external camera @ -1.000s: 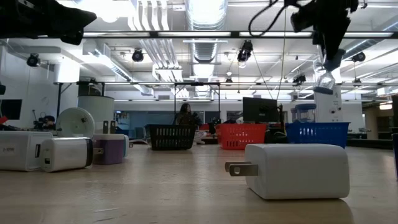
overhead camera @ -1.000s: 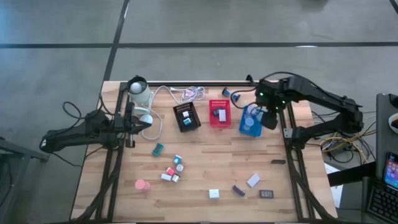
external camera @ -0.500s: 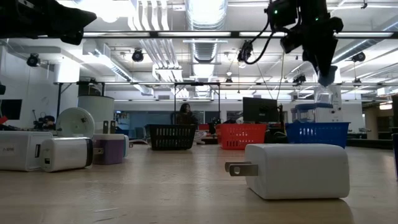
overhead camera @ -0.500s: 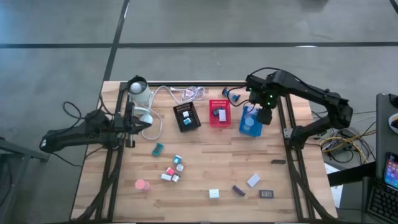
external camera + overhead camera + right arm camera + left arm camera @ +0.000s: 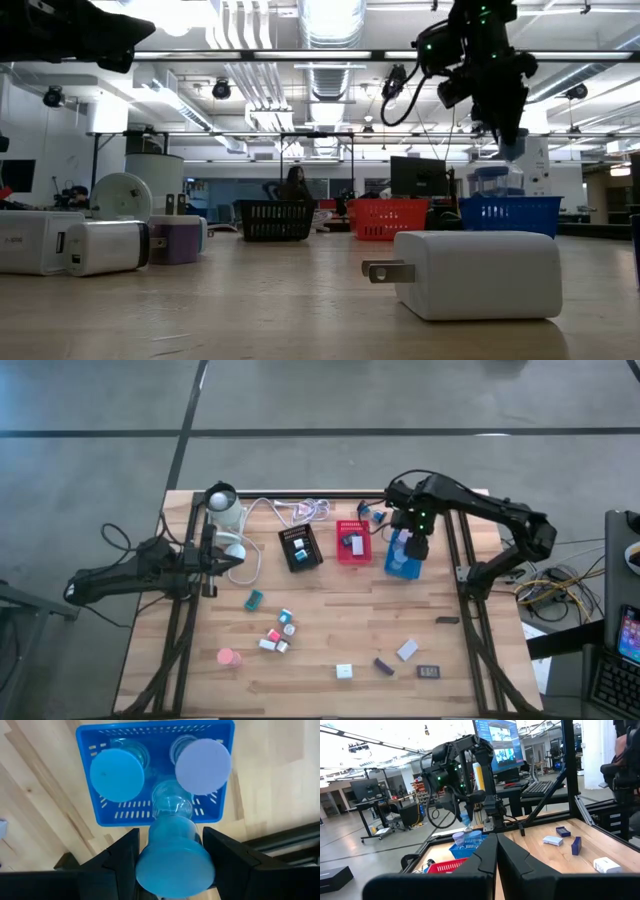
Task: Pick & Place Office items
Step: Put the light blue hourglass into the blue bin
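Right wrist view: right tool (image 5: pixel 172 852) clamps blue-ended sand timer above blue tray (image 5: pixel 95 815); left tool (image 5: pixel 496 850) together.

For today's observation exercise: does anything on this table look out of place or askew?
The black tray and blue tray sit turned at an angle, while the red tray lies square. A small blue item lies on the table beside the trays. Otherwise nothing looks spilled or damaged.

No readable text, label, brand, number or sign anywhere: only a blurred screen (image 5: pixel 499 744) at upper middle of the left wrist view, and faint, illegible print on a white charger (image 5: pixel 30 242) at far left of the low view.
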Robot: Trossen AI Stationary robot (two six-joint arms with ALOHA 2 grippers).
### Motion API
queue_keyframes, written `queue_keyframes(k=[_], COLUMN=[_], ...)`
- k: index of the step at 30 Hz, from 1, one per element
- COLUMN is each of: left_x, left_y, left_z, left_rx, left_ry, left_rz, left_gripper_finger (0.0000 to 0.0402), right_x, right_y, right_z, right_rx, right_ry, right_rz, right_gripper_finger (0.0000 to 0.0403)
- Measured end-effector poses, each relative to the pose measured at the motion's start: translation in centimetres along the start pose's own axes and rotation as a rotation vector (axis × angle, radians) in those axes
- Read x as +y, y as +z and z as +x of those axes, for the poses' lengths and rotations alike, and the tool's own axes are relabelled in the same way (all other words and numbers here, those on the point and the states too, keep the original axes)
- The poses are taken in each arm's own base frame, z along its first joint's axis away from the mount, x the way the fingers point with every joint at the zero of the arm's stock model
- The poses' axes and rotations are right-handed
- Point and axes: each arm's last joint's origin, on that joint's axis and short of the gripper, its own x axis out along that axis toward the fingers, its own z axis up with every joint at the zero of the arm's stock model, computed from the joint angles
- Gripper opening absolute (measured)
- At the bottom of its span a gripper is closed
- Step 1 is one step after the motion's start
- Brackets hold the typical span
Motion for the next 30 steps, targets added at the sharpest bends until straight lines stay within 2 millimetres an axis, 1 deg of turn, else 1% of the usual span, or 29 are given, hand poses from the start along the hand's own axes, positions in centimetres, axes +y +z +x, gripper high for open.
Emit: queue_keyframes(k=[5, 13, 23, 30], left_x=[0.0, 0.0, 0.0, 0.0], left_y=[0.0, 0.0, 0.0, 0.0], left_z=[0.0, 0.0, 0.0, 0.0], left_rx=[0.0, 0.0, 0.0, 0.0], left_ry=[0.0, 0.0, 0.0, 0.0], left_rz=[0.0, 0.0, 0.0, 0.0], left_gripper_finger=[0.0012, 0.0012, 0.0012, 0.0012], right_x=[0.0, -0.1, -0.2, -0.3], right_y=[0.2, 0.7, 1.4, 1.9], right_z=[1.5, 3.5, 6.2, 7.0], right_rx=[0.039, 0.018, 0.082, 0.089], right_ry=[0.007, 0.004, 0.013, 0.015], right_rz=[-0.017, -0.042, -0.051, -0.071], right_gripper_finger=[0.0192, 0.0192, 0.0192, 0.0192])
